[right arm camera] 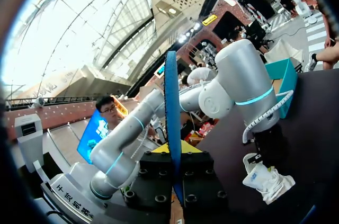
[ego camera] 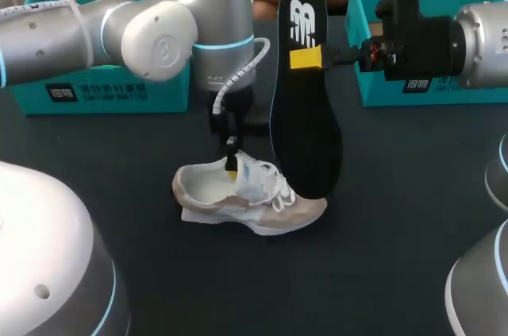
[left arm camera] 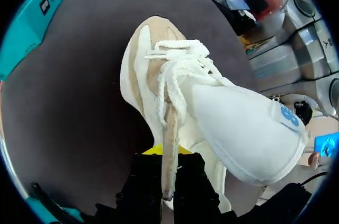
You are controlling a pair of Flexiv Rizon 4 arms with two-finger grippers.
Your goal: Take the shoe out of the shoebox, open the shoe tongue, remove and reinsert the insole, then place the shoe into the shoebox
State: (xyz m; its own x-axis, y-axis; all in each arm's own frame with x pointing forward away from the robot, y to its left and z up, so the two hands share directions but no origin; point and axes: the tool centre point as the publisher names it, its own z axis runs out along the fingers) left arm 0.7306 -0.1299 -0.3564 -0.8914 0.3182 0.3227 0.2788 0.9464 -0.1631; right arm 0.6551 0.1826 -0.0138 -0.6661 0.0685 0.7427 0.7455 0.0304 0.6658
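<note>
A white and beige shoe (ego camera: 254,201) stands upright on the dark table, toe to the right. My left gripper (ego camera: 231,165) comes down onto it from behind. In the left wrist view, that gripper (left arm camera: 168,156) is shut on the beige edge of the shoe (left arm camera: 153,75) beside the laces, with the white padded tongue (left arm camera: 249,128) folded off to one side. My right gripper (ego camera: 305,59) is shut on the black insole (ego camera: 305,129), which hangs upright with its lower end by the shoe's toe. The right wrist view shows the insole (right arm camera: 170,107) edge-on between the fingers of that gripper (right arm camera: 174,152).
A teal shoebox (ego camera: 119,90) stands at the back left behind my left arm, and a second one (ego camera: 444,90) at the back right behind my right arm. The arms' white bases fill the front corners.
</note>
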